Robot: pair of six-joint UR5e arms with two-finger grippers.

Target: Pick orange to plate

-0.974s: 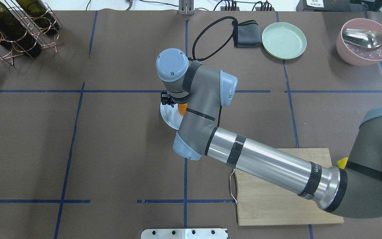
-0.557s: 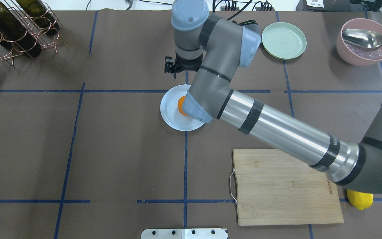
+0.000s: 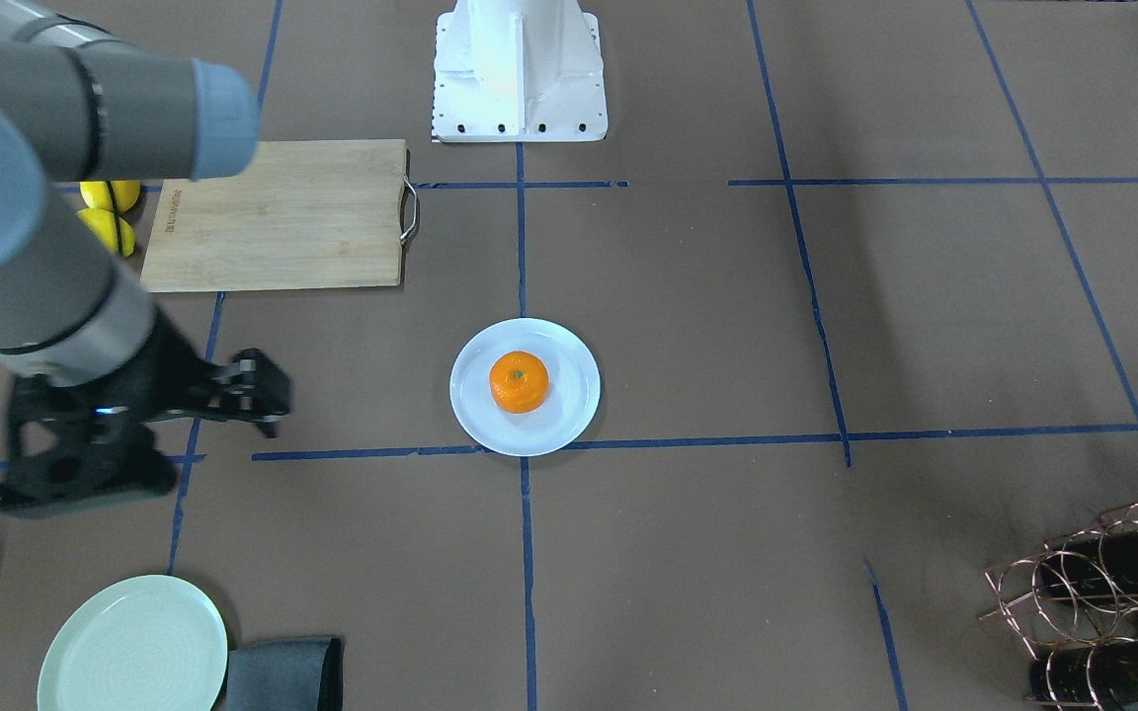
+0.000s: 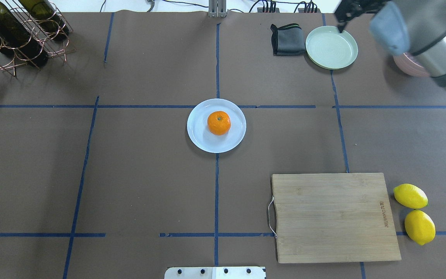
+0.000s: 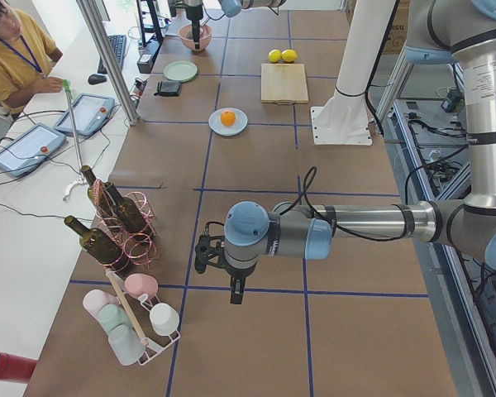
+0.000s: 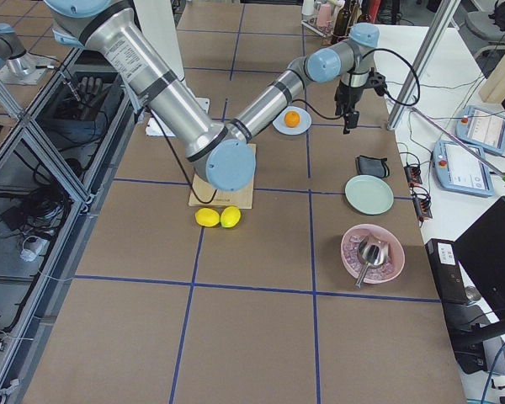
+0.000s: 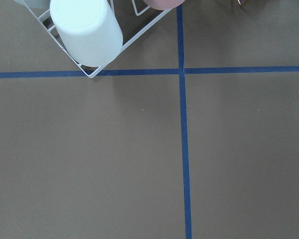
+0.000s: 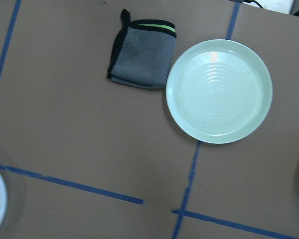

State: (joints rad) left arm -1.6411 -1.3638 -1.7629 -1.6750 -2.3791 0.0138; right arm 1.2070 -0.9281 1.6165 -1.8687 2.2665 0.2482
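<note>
Figure: one orange (image 4: pixel 218 123) lies at the centre of the one white plate (image 4: pixel 198 135), mid-table. My right gripper (image 3: pixel 268 397), fingers apart and empty, has swung from the plate to the far right, by one green plate (image 4: pixel 331 47) and one cloth (image 4: pixel 288 39). Near right: one board (image 4: pixel 333 217), two lemons (image 4: pixel 410 196). My left gripper (image 5: pixel 235 296) is still and empty; I cannot tell whether it stands open or closed

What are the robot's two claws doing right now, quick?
Right gripper: open, holding nothing.
Left gripper: holding nothing; open or closed cannot be told, only a side view shows it.
</note>
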